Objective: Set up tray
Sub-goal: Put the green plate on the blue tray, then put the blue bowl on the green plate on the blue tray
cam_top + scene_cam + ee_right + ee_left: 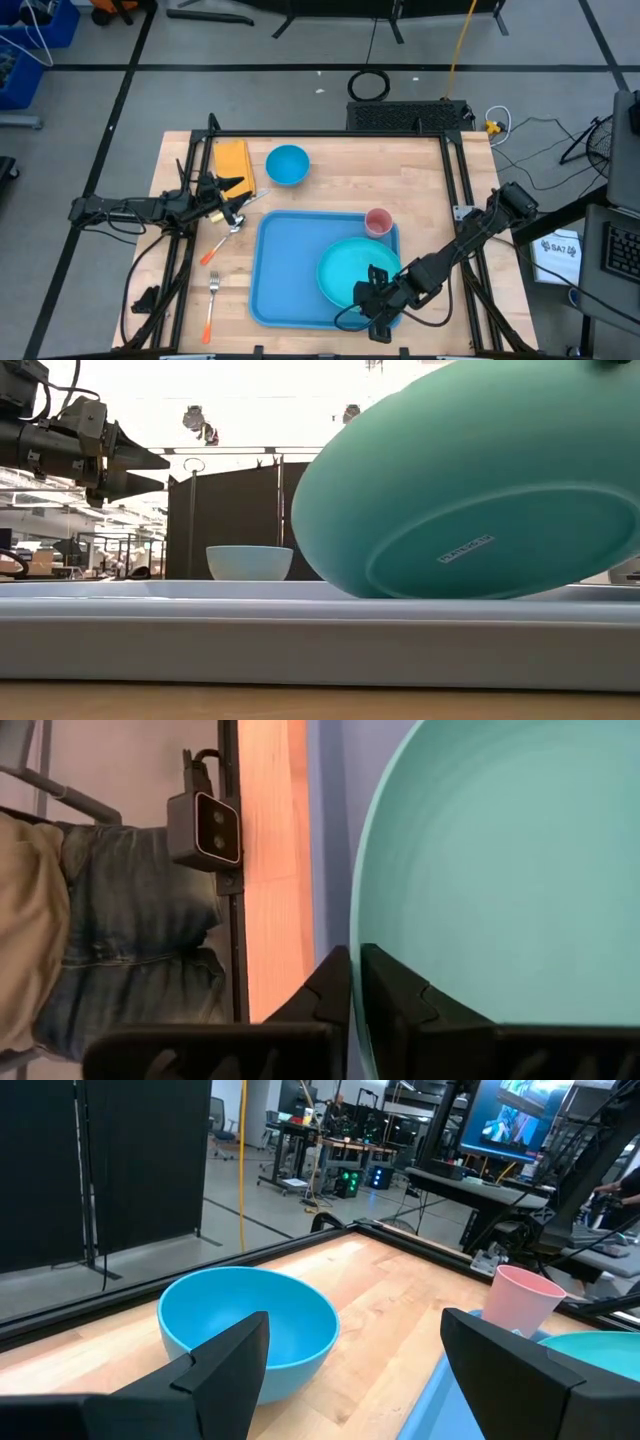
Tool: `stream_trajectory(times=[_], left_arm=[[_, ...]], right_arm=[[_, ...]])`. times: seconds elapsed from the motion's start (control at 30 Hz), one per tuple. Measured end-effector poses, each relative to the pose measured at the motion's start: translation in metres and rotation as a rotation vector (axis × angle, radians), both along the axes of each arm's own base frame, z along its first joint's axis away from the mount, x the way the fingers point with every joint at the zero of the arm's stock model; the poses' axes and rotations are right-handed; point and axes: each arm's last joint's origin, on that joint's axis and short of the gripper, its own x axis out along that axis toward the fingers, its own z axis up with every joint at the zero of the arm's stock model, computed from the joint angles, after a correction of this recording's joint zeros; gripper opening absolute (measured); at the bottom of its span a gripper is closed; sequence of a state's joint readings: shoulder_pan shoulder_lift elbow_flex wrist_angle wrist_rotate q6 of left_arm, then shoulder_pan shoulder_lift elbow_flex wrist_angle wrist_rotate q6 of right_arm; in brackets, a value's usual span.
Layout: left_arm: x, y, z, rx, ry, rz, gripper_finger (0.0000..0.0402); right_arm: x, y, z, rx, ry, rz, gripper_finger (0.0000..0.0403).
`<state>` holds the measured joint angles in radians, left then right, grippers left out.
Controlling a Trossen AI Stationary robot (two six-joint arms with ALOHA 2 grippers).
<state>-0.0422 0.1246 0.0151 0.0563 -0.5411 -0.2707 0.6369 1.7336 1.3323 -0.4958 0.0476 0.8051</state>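
The blue tray (285, 275) lies flat on the wooden table. The round teal plate (348, 268) is over the tray's right half, tilted, its underside (480, 490) facing the table's near edge. My right gripper (370, 288) is shut on the plate's near rim. A pink cup (378, 221) stands at the tray's far right corner. My left gripper (232, 188) is open and empty above the table left of the tray, facing the blue bowl (250, 1330). My right gripper pinches the plate's near right rim (356, 982) between its two fingers, one on the upper face and one on the underside. The fingers come slanting from the table's near right side. The plate is tilted, held edge raised; its low edge sits down by the tray (300, 630).
A blue bowl (288, 164) and a yellow-orange cloth (232, 160) lie at the far left. A spoon (226, 234) and a fork (212, 298) with orange handles lie left of the tray. A person's jeans-clad legs (110, 950) stand beyond the near edge.
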Motion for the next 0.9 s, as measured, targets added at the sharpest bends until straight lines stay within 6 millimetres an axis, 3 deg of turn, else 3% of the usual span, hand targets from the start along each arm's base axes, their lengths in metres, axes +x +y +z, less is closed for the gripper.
stream_trajectory(times=[0.3,0.6,0.9], left_arm=[[0.0,0.0,0.0,0.0,0.0,-0.001,0.0301],[0.0,-0.001,0.0,-0.001,0.001,-0.023,0.0301],[0.0,-0.001,0.0,-0.001,0.001,-0.026,0.0301]], right_arm=[[-0.001,0.0,-0.001,0.014,0.022,-0.026,0.0042],[0.0,0.0,-0.001,0.035,0.027,-0.021,0.0095],[0.02,-0.006,0.01,-0.054,-0.223,0.069,0.0123]])
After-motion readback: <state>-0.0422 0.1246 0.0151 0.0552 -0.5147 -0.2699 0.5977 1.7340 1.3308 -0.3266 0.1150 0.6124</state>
